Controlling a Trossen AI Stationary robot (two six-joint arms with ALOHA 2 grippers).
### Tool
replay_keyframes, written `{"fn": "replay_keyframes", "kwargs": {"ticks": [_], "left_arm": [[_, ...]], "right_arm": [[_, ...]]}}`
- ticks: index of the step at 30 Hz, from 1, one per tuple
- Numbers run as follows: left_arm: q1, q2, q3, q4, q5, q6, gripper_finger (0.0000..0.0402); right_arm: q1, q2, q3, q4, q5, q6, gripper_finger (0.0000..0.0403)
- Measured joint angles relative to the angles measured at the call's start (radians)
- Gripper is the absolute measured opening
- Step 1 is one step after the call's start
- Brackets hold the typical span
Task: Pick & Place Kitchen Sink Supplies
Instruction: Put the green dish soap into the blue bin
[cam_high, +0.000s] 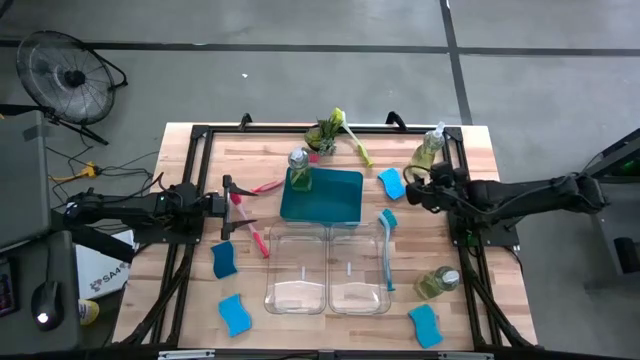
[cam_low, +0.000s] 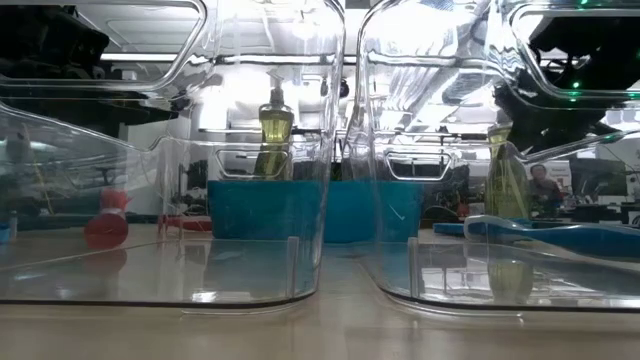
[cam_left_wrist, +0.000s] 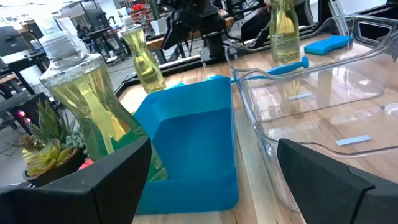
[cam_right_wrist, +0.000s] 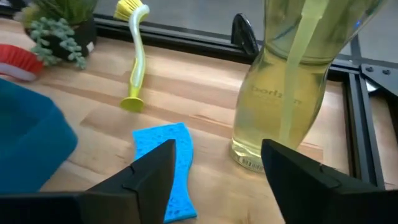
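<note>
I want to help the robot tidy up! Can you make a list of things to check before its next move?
1. Right gripper empty: ok, fingers apart, nothing between them.
2. Clear pump bottle of yellow-green soap near the right gripper standing upright on the wooden table: ok.
3. Palm-sized blue sponge beside that bottle lying flat on the wood: ok.
4. Left gripper open and empty: ok, waiting at the left side of the table.
5. Two clear plastic bins free of supplies inside: cannot tell, a blue long-handled dish brush lies along the right bin's edge.
6. Teal tray upright: ok, a second soap bottle stands at its corner.
</note>
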Motion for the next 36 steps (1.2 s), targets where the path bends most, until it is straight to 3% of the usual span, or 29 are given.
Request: {"fn": "replay_keyframes", "kwargs": {"ticks": [13,18,30,36], "left_arm": [[0.0,0.0,0.0,0.0,0.0,0.0,0.0344],[0.0,0.0,0.0,0.0,0.0,0.0,0.0344],[0.0,0.0,0.0,-0.001,0.0,0.0,0.0344],[0.0,0.0,0.0,-0.001,0.0,0.0,0.0344]], "right_arm": [[-0.007,0.089,0.0,0.084,0.173,-0.005,0.0339],[-0.013,0.12,0.0,0.095,0.225,-0.005,0.0344],[-0.118,0.172,0.0,0.156,0.239,-0.006,0.0344],[-0.186,0.21,0.0,0.263,0.238,-0.089,0.0344]]}}
